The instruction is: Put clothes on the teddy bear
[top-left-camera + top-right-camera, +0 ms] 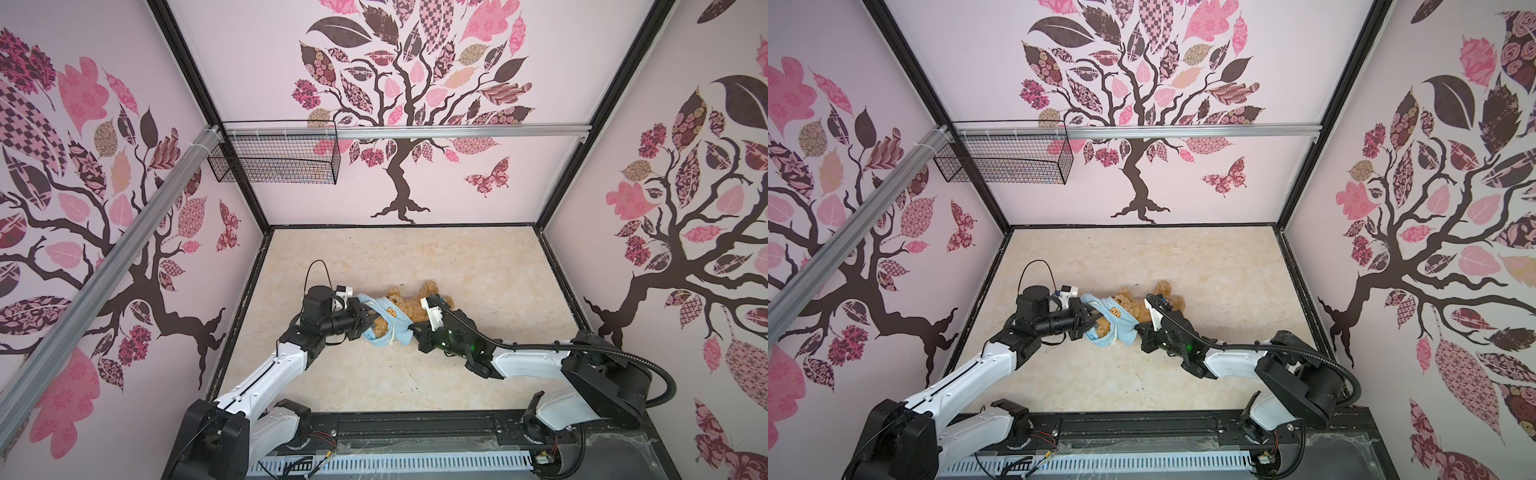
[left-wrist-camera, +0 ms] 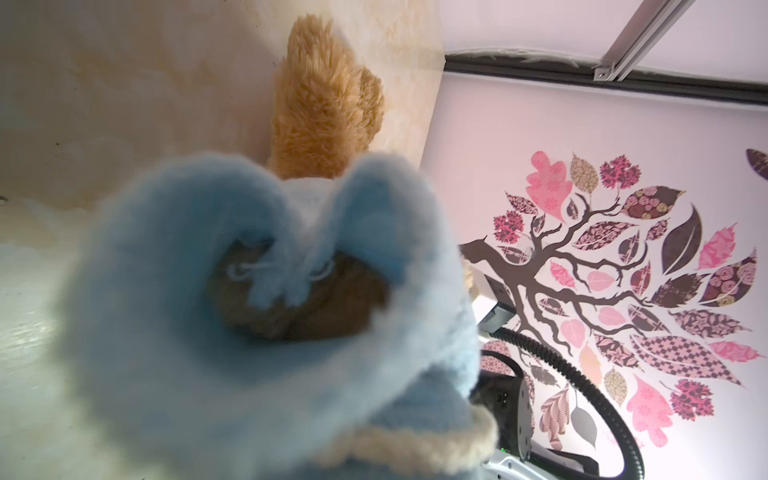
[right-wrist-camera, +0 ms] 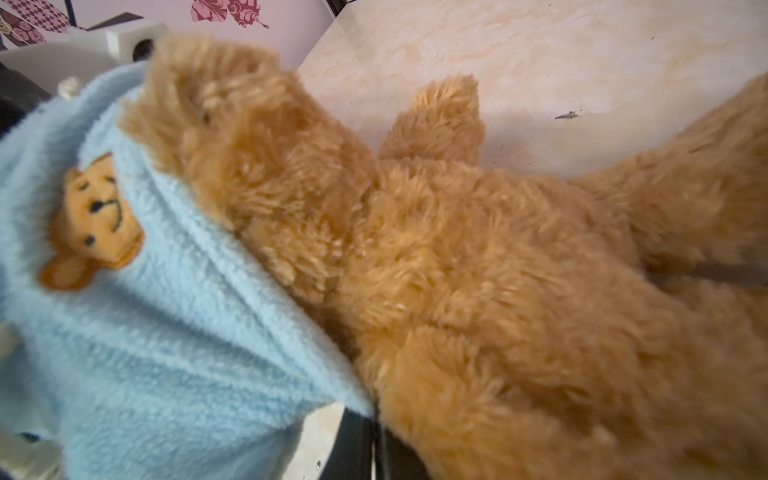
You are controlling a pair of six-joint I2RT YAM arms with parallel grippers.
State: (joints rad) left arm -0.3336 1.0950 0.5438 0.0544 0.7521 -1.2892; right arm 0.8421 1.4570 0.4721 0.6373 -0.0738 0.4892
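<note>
The teddy bear point(image 1: 409, 309) lies mid-table point(image 1: 457, 270) between the 2 grippers, with the light-blue shirt point(image 1: 386, 323) drawn around its head end. The left gripper point(image 1: 365, 318) is clamped on the shirt at the bear's head. The right gripper point(image 1: 412, 329) pinches the shirt's hem beside the bear's body.

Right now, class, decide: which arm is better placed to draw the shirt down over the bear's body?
Probably right: the right gripper pinches the shirt hem at the teddy bear, on its leg side; the left gripper holds the head end.
</note>
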